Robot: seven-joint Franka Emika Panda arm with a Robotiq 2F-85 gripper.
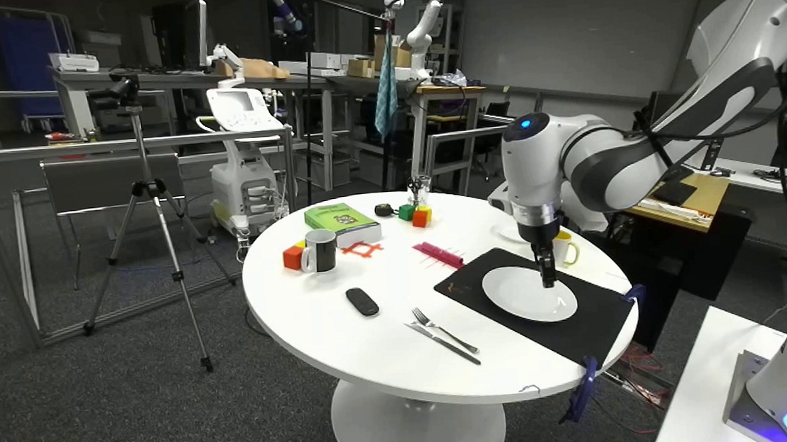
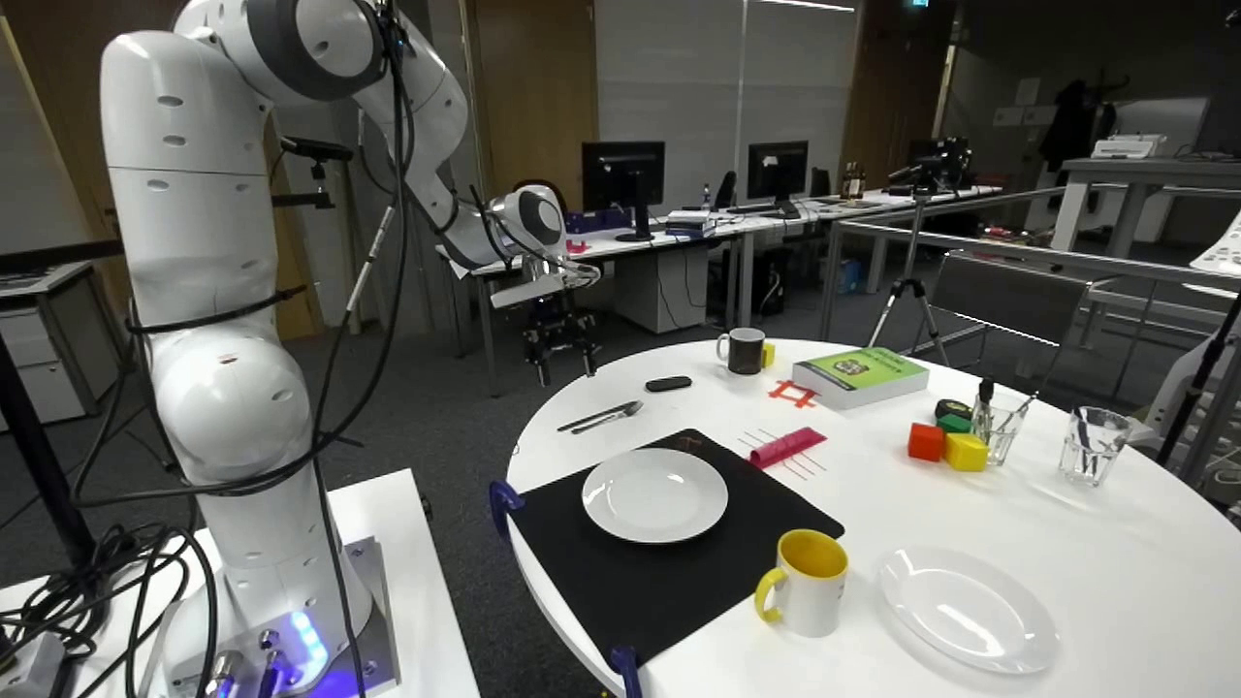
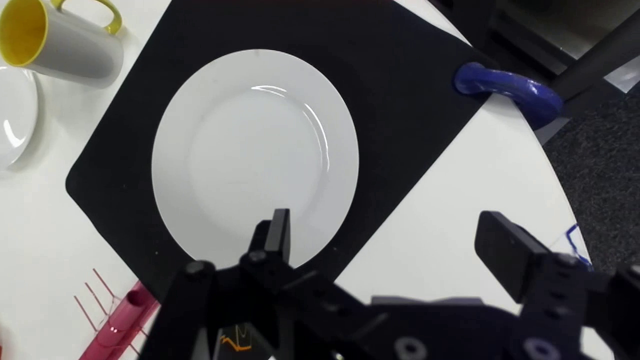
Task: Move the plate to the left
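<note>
Gripper [image 2: 566, 366]: hung at left in an exterior view, touching nothing visible; stretched wide, with 2 fingers [image 3: 507, 247] well separated in the wrist view and nothing gripped between them.
Cutlery [image 2: 607, 418]: lay flat near the placemat [image 2: 640, 596].
Placemat: lay flat on the table [image 2: 863, 485], reaching its edge.
Plate [image 2: 655, 495]: rested face up, wholly on the placemat, touched by no finger.
Plate's body: looked stiff, smooth and fairly weighty, perhaps ceramic; would probably slip in a loose pinch and chip if knocked or dropped.
Plate's rim [image 3: 170, 165]: seemed the place to take hold, with 1 finger above and 1 beneath or outside the edge; lay low, so would likely need a slow, careful approach.
Mug [image 2: 814, 606]: stood upright just beside the placemat, opposite the cutlery.
Spare plate [image 2: 970, 609]: lay right of the mug, probably not meant.
</note>
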